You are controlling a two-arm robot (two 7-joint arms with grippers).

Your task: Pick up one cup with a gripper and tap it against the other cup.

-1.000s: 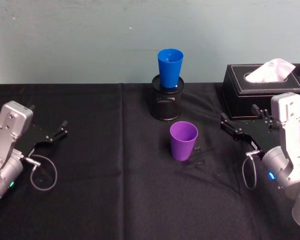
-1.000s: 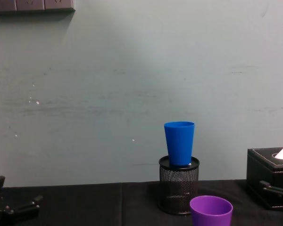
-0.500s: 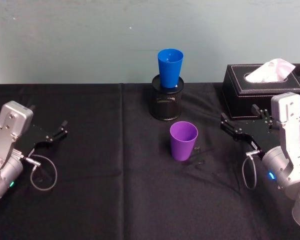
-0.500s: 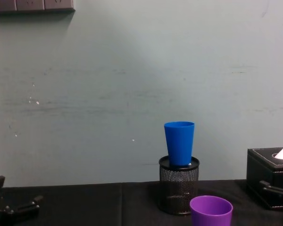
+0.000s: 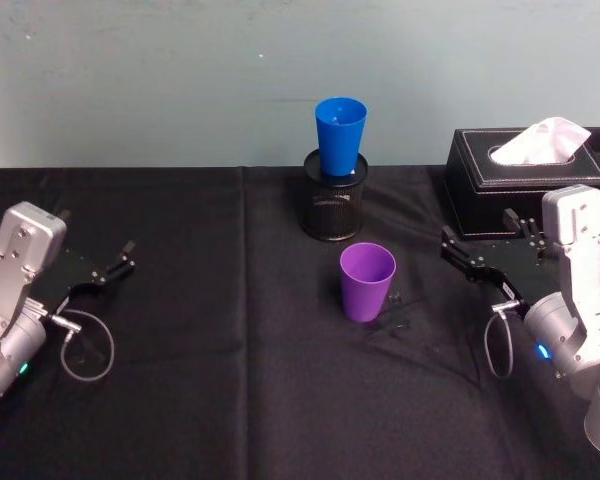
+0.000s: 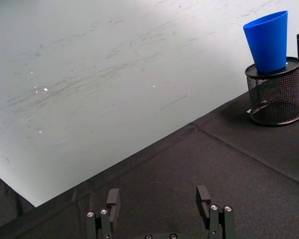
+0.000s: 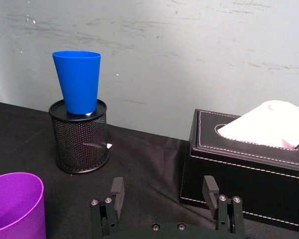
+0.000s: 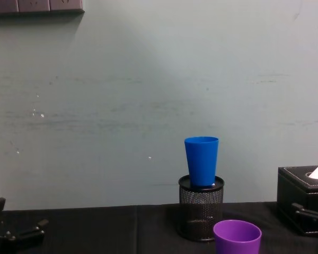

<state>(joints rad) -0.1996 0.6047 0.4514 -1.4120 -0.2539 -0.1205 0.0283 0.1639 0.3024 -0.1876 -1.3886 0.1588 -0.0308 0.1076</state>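
Note:
The purple cup [image 5: 367, 281] [image 7: 12, 205] [image 8: 237, 237] stands upright on the black cloth at the table's centre. Behind it, the blue cup [image 5: 340, 134] [image 6: 268, 41] [image 7: 78, 81] [image 8: 202, 160] stands upright on top of a black mesh pen holder [image 5: 333, 205] [image 7: 81, 137]. My right gripper [image 5: 477, 230] [image 7: 164, 188] rests open to the right of the purple cup, apart from it, with nothing between its fingers. At the table's far left, my left gripper [image 5: 98, 240] [image 6: 158, 196] also stands open and holds nothing.
A black tissue box [image 5: 525, 160] [image 7: 249, 169] with a white tissue sits at the back right, just behind my right gripper. A pale wall runs close behind the table. Bare black cloth lies between the purple cup and each gripper.

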